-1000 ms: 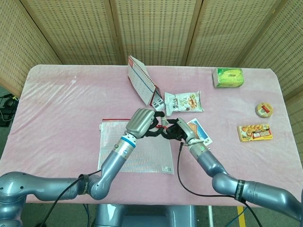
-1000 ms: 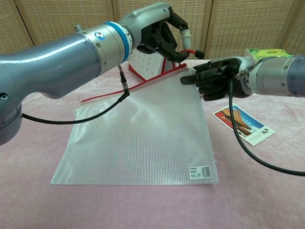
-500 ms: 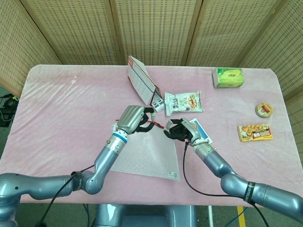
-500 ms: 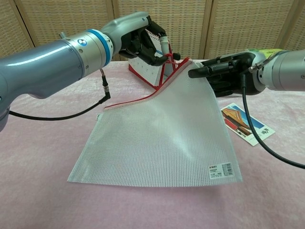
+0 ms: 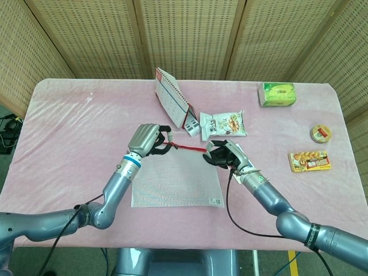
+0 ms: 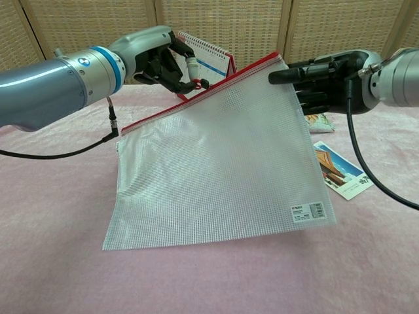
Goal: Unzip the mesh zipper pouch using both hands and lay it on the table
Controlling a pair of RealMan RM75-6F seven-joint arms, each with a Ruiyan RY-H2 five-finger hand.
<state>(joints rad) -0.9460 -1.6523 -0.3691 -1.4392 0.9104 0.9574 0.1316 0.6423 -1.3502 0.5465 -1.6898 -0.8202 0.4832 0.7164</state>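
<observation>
The mesh zipper pouch (image 6: 216, 170) hangs tilted above the pink table, its red zipper edge (image 6: 229, 82) uppermost and its lower edge near the cloth. My left hand (image 6: 160, 60) pinches the red zipper pull (image 6: 196, 83) partway along that edge. My right hand (image 6: 327, 82) grips the pouch's top right corner. In the head view the left hand (image 5: 146, 140) and right hand (image 5: 223, 154) sit at either end of the red zipper line, with the pouch (image 5: 175, 183) spread below them.
A desk calendar (image 5: 171, 103) stands behind the hands, with a snack pack (image 5: 224, 123) beside it. A postcard (image 6: 340, 171) lies under the right hand. A green pack (image 5: 278, 94), a round tin (image 5: 321, 133) and an orange packet (image 5: 310, 161) lie at the right.
My left hand has drawn the zipper pull leftward, away from the right hand. The right hand has lifted its corner, and the pouch now hangs more upright.
</observation>
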